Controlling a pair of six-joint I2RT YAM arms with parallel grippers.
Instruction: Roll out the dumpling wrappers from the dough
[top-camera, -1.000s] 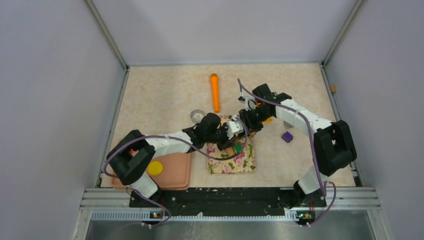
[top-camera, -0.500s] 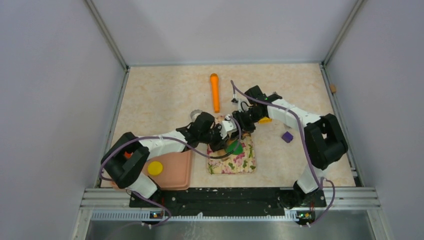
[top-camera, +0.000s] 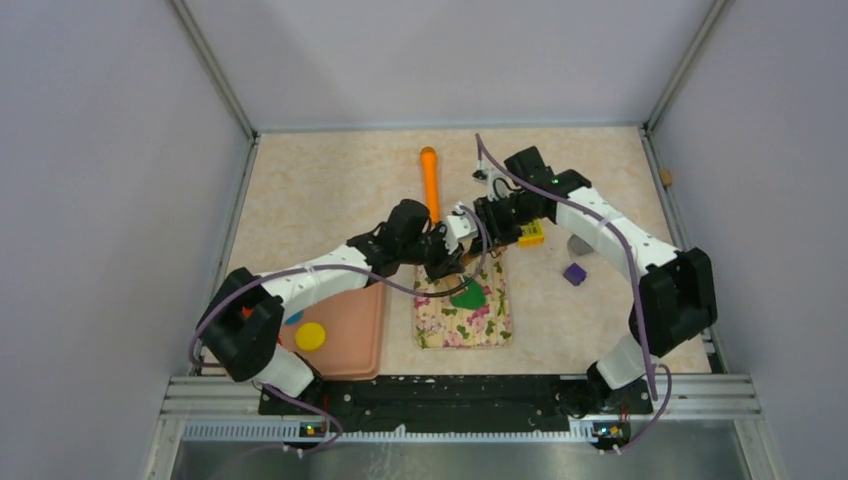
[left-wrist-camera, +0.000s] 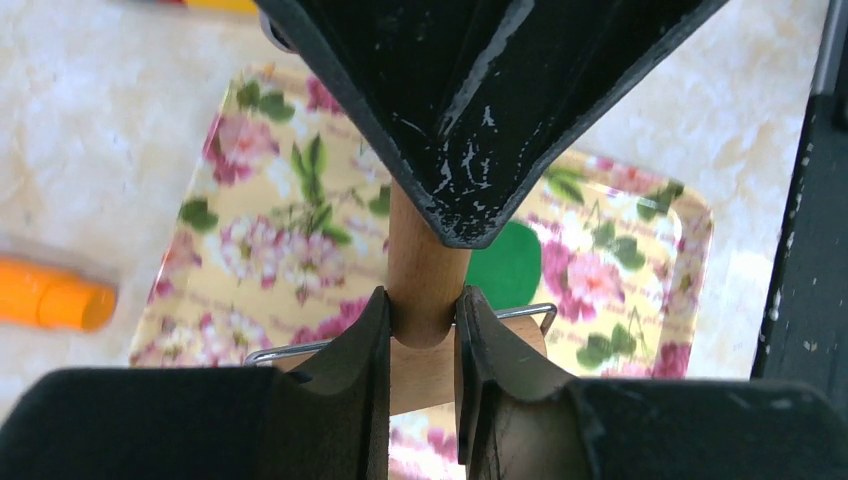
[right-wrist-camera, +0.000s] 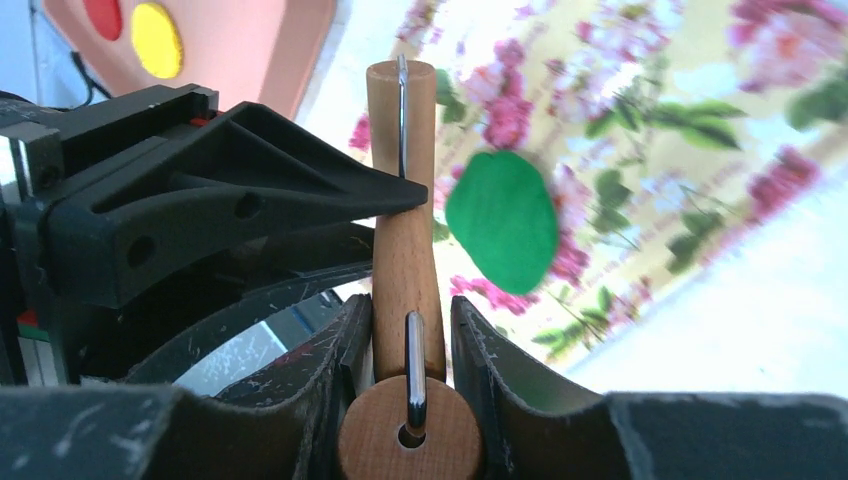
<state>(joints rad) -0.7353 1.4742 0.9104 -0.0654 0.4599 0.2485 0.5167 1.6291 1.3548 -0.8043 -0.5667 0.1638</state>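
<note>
Nearest the arm bases, on the left, sat one shallow salmon-pink plastic tray, the parking spot for finished round clay wrappers. A yellow disc was in plain sight, and a red disc showed to the right wrist camera. What looked like the edge of a blue disc peeked from under the left arm. Three by my count, though that arm hid part of the tray.

Just beside the tray lay the single rectangular floral-print mat, there, I'd judge, to keep clay off the speckled beige worktop. On the mat's far half rested the dark green clay dough: one flattened oval, uncovered, nothing pressing on it.

Just beyond it, both arms met on one pale wooden roller with wire brackets. The left claw was clamped snug around the handle. The right claw pinched that same handle from the opposite side, jaws narrow, wood filling the gap. Two claws on one tool, likely for steady, even pressure.

The roller looked clear of the dough, though whether it touched the mat I couldn't tell. I'd call the rolling unfinished, since that oval was no neat round.

Farther out were one small purple block, one small yellow piece near the right wrist, and farthest, one long orange cylinder.
</note>
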